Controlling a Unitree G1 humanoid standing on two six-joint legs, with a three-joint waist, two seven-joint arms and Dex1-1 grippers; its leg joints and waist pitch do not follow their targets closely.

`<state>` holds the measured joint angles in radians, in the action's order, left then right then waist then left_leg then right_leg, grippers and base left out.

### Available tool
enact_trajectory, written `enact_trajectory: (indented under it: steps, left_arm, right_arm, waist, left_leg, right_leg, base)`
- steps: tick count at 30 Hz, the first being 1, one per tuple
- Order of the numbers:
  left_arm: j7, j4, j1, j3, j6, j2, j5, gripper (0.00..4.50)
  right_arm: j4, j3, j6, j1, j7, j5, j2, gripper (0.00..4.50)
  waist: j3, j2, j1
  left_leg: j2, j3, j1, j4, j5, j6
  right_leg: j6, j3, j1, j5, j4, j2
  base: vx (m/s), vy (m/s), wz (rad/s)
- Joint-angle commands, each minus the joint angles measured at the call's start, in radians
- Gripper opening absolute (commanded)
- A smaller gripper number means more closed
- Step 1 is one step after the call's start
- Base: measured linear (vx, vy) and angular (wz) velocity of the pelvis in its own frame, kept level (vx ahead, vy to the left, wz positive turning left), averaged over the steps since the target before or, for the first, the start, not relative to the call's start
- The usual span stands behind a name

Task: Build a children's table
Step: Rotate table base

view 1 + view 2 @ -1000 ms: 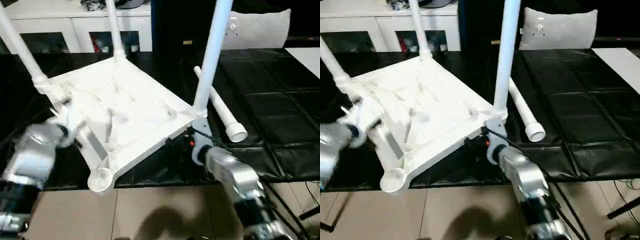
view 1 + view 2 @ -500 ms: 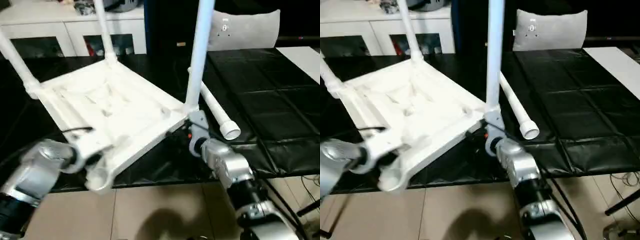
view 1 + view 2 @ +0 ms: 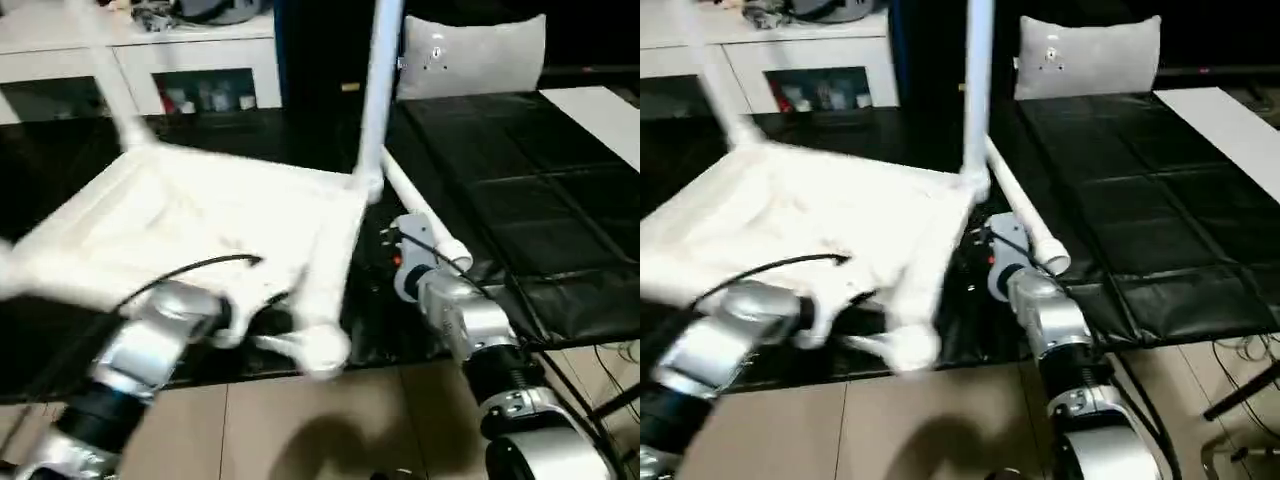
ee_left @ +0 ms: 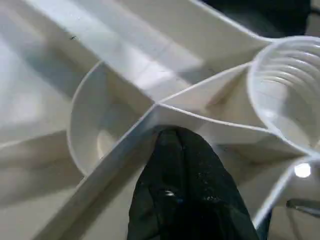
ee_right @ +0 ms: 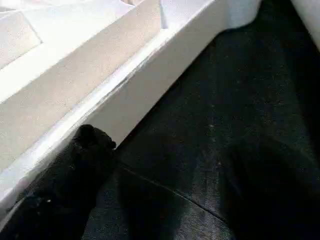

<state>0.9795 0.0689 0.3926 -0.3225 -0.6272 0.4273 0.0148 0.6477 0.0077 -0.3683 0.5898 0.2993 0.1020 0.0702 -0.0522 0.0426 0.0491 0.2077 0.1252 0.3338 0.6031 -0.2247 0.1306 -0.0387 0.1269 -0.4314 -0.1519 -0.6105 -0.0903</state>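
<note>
The white tabletop [image 3: 200, 230] lies upside down on the black mat, blurred by motion. One leg [image 3: 378, 90] stands upright in its right corner and another [image 3: 110, 80] rises at the far left. A loose leg [image 3: 425, 220] lies on the mat to the right. My left gripper [image 3: 262, 325] is shut, its tip [image 4: 172, 145] pressed against a rib junction of the underside beside the empty corner socket [image 4: 285, 95]. My right gripper [image 3: 395, 245] is open next to the tabletop's right edge, with one finger [image 5: 85, 160] against the rim.
A white cabinet with glass doors [image 3: 180, 70] stands behind the work, and a grey pillow [image 3: 470, 55] sits at the back right. The black mat [image 3: 540, 200] ends at a front edge above the tiled floor [image 3: 330, 420]. A white sheet [image 3: 600, 110] lies at the far right.
The tabletop has swung round, its near empty corner socket moving to the right with my left gripper. The right gripper stays open near the right corner. The camera has also shifted.
</note>
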Motion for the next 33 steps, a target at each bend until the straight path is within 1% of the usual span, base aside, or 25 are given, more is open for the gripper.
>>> enact_trajectory:
  steps: [1, 4, 5, 8, 9, 11, 12, 13, 14, 16, 17, 18, 19, 20, 22, 23, 24, 25, 26, 27, 28, 29, 30, 32, 33]
  left_arm:
    - [-0.06, 0.037, 0.023, -0.012, 0.042, -0.062, -0.02, 0.02]
    - [-0.178, 0.112, 0.054, 0.029, 0.079, -0.108, 0.016, 0.02]
    - [-0.25, 0.159, 0.074, 0.051, 0.095, -0.126, 0.038, 0.02]
    - [-0.331, 0.22, 0.097, 0.079, 0.12, -0.146, 0.056, 0.02]
    - [-0.34, 0.227, 0.097, 0.085, 0.125, -0.15, 0.055, 0.02]
    - [-0.353, 0.225, 0.089, 0.101, 0.165, -0.155, 0.048, 0.02]
    - [-0.364, 0.202, 0.074, 0.132, 0.183, -0.169, 0.025, 0.02]
    - [-0.37, 0.131, 0.031, 0.189, 0.211, -0.196, -0.03, 0.33]
    - [-0.37, 0.098, 0.012, 0.21, 0.212, -0.208, -0.054, 0.41]
    - [-0.377, 0.07, -0.007, 0.227, 0.213, -0.217, -0.071, 0.41]
    - [-0.462, 0.012, -0.053, 0.277, 0.214, -0.247, -0.083, 0.46]
    - [-0.512, -0.041, -0.094, 0.305, 0.214, -0.264, -0.085, 0.76]
    - [-0.512, -0.041, -0.094, 0.305, 0.214, -0.264, -0.085, 0.84]
    - [-0.537, -0.076, -0.121, 0.319, 0.211, -0.274, -0.087, 0.83]
    - [-0.626, -0.171, -0.19, 0.346, 0.208, -0.315, -0.064, 0.83]
    - [-0.659, -0.206, -0.214, 0.36, 0.229, -0.334, -0.055, 1.11]
    - [-0.691, -0.237, -0.236, 0.377, 0.263, -0.358, -0.053, 1.25]
    - [-0.727, -0.266, -0.254, 0.388, 0.282, -0.374, -0.036, 1.27]
    - [-0.727, -0.266, -0.254, 0.388, 0.282, -0.374, -0.036, 1.28]
    - [-0.791, -0.319, -0.282, 0.409, 0.261, -0.394, -0.006, 1.37]
    - [-0.821, -0.34, -0.293, 0.417, 0.233, -0.4, 0.008, 1.55]
    - [-0.824, -0.36, -0.307, 0.42, 0.2, -0.396, 0.008, 1.68]
    - [-0.822, -0.379, -0.324, 0.419, 0.195, -0.392, -0.001, 1.68]
    - [-0.832, -0.41, -0.352, 0.411, 0.194, -0.394, 0.005, 1.71]
    - [-0.845, -0.434, -0.37, 0.405, 0.183, -0.404, 0.005, 1.94]
  right_arm:
    - [0.013, 0.037, 0.019, 0.024, 0.041, 0.013, -0.039, 4.5]
    - [0.022, 0.033, 0.033, 0.028, 0.049, 0.009, -0.046, 4.5]
    - [0.013, 0.038, 0.045, 0.026, 0.05, 0.002, -0.044, 4.5]
    - [-0.016, 0.032, 0.064, 0.019, 0.04, -0.003, -0.038, 4.5]
    - [-0.027, 0.026, 0.068, 0.015, 0.035, -0.001, -0.036, 4.5]
    - [-0.08, 0.01, 0.048, -0.002, 0.005, 0.003, -0.025, 4.5]
    - [-0.131, 0.003, 0.04, -0.023, -0.007, 0.007, -0.019, 4.5]
    - [-0.229, -0.005, -0.017, -0.059, -0.041, 0.004, -0.008, 4.5]
    - [-0.266, -0.004, -0.045, -0.073, -0.056, -0.003, -0.003, 4.5]
    - [-0.299, -0.006, -0.074, -0.085, -0.066, -0.005, -0.003, 4.5]
    - [-0.386, -0.008, -0.086, -0.129, -0.062, -0.006, 0.001, 4.5]
    - [-0.459, -0.015, -0.09, -0.171, -0.056, 0.004, 0.003, 4.5]
    - [-0.459, -0.015, -0.09, -0.171, -0.056, 0.004, 0.003, 4.5]
    - [-0.507, -0.022, -0.095, -0.199, -0.058, 0.012, 0.003, 4.5]
    - [-0.637, -0.065, -0.069, -0.289, -0.042, 0.079, -0.005, 4.5]
    - [-0.688, -0.076, -0.059, -0.327, -0.027, 0.11, -0.006, 4.5]
    - [-0.727, -0.071, -0.076, -0.362, -0.028, 0.107, 0.001, 4.5]
    - [-0.761, -0.064, -0.093, -0.394, -0.025, 0.108, 0.008, 4.5]
    - [-0.761, -0.064, -0.093, -0.394, -0.025, 0.108, 0.008, 4.5]
    - [-0.825, -0.049, -0.132, -0.445, -0.032, 0.094, 0.017, 4.5]
    - [-0.848, -0.043, -0.121, -0.467, -0.028, 0.092, 0.018, 4.5]
    - [-0.873, -0.036, -0.093, -0.494, -0.012, 0.098, 0.019, 4.5]
    - [-0.897, -0.037, -0.089, -0.517, -0.013, 0.102, 0.015, 4.5]
    - [-0.949, -0.041, -0.109, -0.551, -0.009, 0.127, 0.013, 4.5]
    - [-0.991, -0.037, -0.136, -0.574, -0.005, 0.145, 0.021, 4.5]
  waist:
    - [0.069, -0.004, 0.006]
    - [0.067, -0.005, 0.008]
    - [0.067, 0.001, 0.01]
    - [0.066, -0.008, 0.01]
    - [0.067, -0.021, 0.01]
    - [0.069, -0.023, 0.014]
    - [0.07, -0.023, 0.018]
    - [0.07, -0.025, 0.019]
    - [0.073, -0.024, 0.022]
    - [0.075, -0.021, 0.026]
    - [0.075, -0.015, 0.028]
    - [0.073, -0.005, 0.031]
    - [0.073, -0.012, 0.032]
    - [0.075, -0.01, 0.035]
    - [0.073, -0.023, 0.041]
    - [0.074, -0.021, 0.046]
    - [0.071, -0.036, 0.045]
    - [0.071, -0.03, 0.047]
    - [0.069, -0.03, 0.048]
    - [0.063, -0.034, 0.045]
    - [0.061, -0.04, 0.046]
    - [0.059, -0.03, 0.046]
    - [0.06, -0.032, 0.044]
    - [0.058, -0.037, 0.041]
    - [0.057, -0.036, 0.042]
  left_leg:
    - [-0.01, 0.026, 0.03, -0.065, -0.085, -0.056]
    - [-0.014, 0.028, 0.027, -0.064, -0.111, -0.059]
    - [-0.015, 0.028, 0.025, -0.064, -0.121, -0.058]
    - [-0.021, 0.028, 0.028, -0.062, -0.143, -0.06]
    - [-0.021, 0.028, 0.03, -0.063, -0.139, -0.062]
    - [-0.017, 0.026, 0.03, -0.063, -0.112, -0.065]
    - [-0.015, 0.026, 0.032, -0.064, -0.093, -0.067]
    - [-0.012, 0.026, 0.032, -0.065, -0.088, -0.066]
    - [-0.006, 0.023, 0.035, -0.065, -0.052, -0.061]
    - [-0.002, 0.025, 0.029, -0.065, -0.037, -0.066]
    - [-0.002, 0.024, 0.03, -0.065, -0.034, -0.067]
    - [0.004, 0.023, 0.034, -0.063, -0.033, -0.068]
    - [0.005, 0.025, 0.034, -0.063, -0.038, -0.07]
    - [-0.002, 0.026, 0.032, -0.065, -0.045, -0.075]
    - [0.004, 0.027, 0.033, -0.066, -0.048, -0.081]
    - [0.008, 0.026, 0.034, -0.067, -0.049, -0.087]
    - [0.007, 0.028, 0.036, -0.068, -0.054, -0.097]
    - [0.005, 0.026, 0.037, -0.068, -0.052, -0.097]
    - [0.006, 0.026, 0.039, -0.07, -0.058, -0.096]
    - [0.005, 0.027, 0.038, -0.074, -0.094, -0.09]
    - [0.003, 0.028, 0.035, -0.075, -0.128, -0.082]
    - [0.002, 0.026, 0.034, -0.077, -0.145, -0.078]
    - [0.0, 0.026, 0.036, -0.076, -0.158, -0.073]
    - [-0.006, 0.024, 0.037, -0.077, -0.176, -0.071]
    - [-0.004, 0.023, 0.038, -0.078, -0.18, -0.07]
  right_leg:
    - [-0.149, -0.049, 0.09, -0.291, 0.079, -0.043]
    - [-0.111, -0.044, 0.087, -0.378, 0.094, -0.041]
    - [-0.095, -0.041, 0.086, -0.405, 0.097, -0.04]
    - [-0.041, -0.033, 0.084, -0.482, 0.11, -0.038]
    - [-0.031, -0.033, 0.085, -0.487, 0.112, -0.039]
    - [-0.024, -0.036, 0.081, -0.473, 0.109, -0.04]
    - [-0.028, -0.038, 0.081, -0.446, 0.102, -0.041]
    - [-0.031, -0.039, 0.079, -0.433, 0.1, -0.04]
    - [-0.05, -0.044, 0.085, -0.366, 0.087, -0.043]
    - [-0.085, -0.048, 0.076, -0.306, 0.081, -0.039]
    - [-0.101, -0.049, 0.078, -0.271, 0.076, -0.037]
    - [-0.113, -0.05, 0.081, -0.225, 0.075, -0.04]
    - [-0.112, -0.05, 0.082, -0.218, 0.077, -0.04]
    - [-0.112, -0.05, 0.081, -0.231, 0.077, -0.036]
    - [-0.105, -0.052, 0.082, -0.227, 0.079, -0.038]
    - [-0.101, -0.053, 0.083, -0.23, 0.078, -0.041]
    - [-0.089, -0.051, 0.081, -0.246, 0.085, -0.037]
    - [-0.087, -0.051, 0.082, -0.256, 0.083, -0.037]
    - [-0.073, -0.05, 0.082, -0.28, 0.088, -0.037]
    - [-0.056, -0.049, 0.078, -0.33, 0.097, -0.034]
    - [-0.029, -0.047, 0.075, -0.387, 0.106, -0.036]
    - [-0.017, -0.046, 0.073, -0.413, 0.108, -0.036]
    - [0.012, -0.044, 0.073, -0.448, 0.115, -0.037]
    - [0.043, -0.04, 0.069, -0.49, 0.124, -0.033]
    - [0.053, -0.04, 0.069, -0.49, 0.127, -0.032]
  base:
    - [0.0, 0.0, 0.0]
    - [0.0, 0.0, 0.0]
    - [0.0, 0.0, 0.0]
    - [0.0, 0.0, 0.0]
    - [0.0, 0.0, 0.0]
    - [0.0, 0.0, 0.0]
    - [0.0, 0.0, 0.0]
    - [0.0, 0.0, 0.0]
    - [0.0, 0.0, 0.0]
    - [0.0, 0.0, 0.0]
    - [0.0, 0.0, 0.0]
    - [0.0, 0.0, 0.0]
    - [0.0, 0.0, 0.0]
    - [0.0, 0.0, 0.0]
    - [0.0, 0.0, 0.0]
    - [0.0, 0.0, 0.0]
    - [0.0, 0.0, 0.0]
    - [0.0, 0.0, 0.0]
    - [0.0, 0.0, 0.0]
    - [0.0, 0.0, 0.0]
    - [0.0, 0.0, 0.0]
    - [0.0, 0.0, 0.0]
    - [0.0, 0.0, 0.0]
    - [0.0, 0.0, 0.0]
    - [0.0, 0.0, 0.0]
